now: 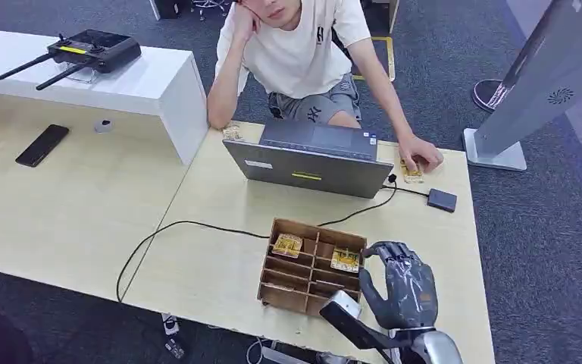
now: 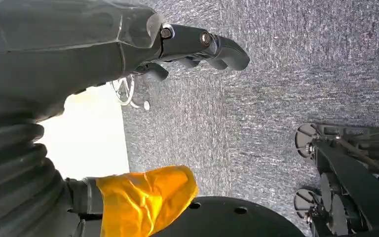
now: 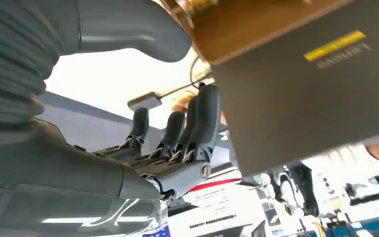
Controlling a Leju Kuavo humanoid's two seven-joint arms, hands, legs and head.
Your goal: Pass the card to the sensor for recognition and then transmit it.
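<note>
A wooden divided box [image 1: 280, 292] stands at the table's near edge, with one yellowish card [image 1: 287, 245] and a second card [image 1: 345, 259] lying in its far compartments. My right hand [image 1: 398, 284] hovers at the box's right end, fingers spread, thumb close to the second card, holding nothing. In the right wrist view that hand [image 3: 128, 148] has bent fingers beside the box [image 3: 256, 24]. The small dark sensor [image 1: 442, 200] lies on the table right of the laptop, on a cable. My left hand [image 2: 128, 44] hangs over carpet, holding nothing.
A grey laptop [image 1: 311, 155] sits behind the box. A person sits behind it with one hand [image 1: 420, 154] on another card [image 1: 411, 171]. A black cable [image 1: 167, 227] crosses the table. Phone [image 1: 42, 144] and controller [image 1: 95, 49] lie at the left.
</note>
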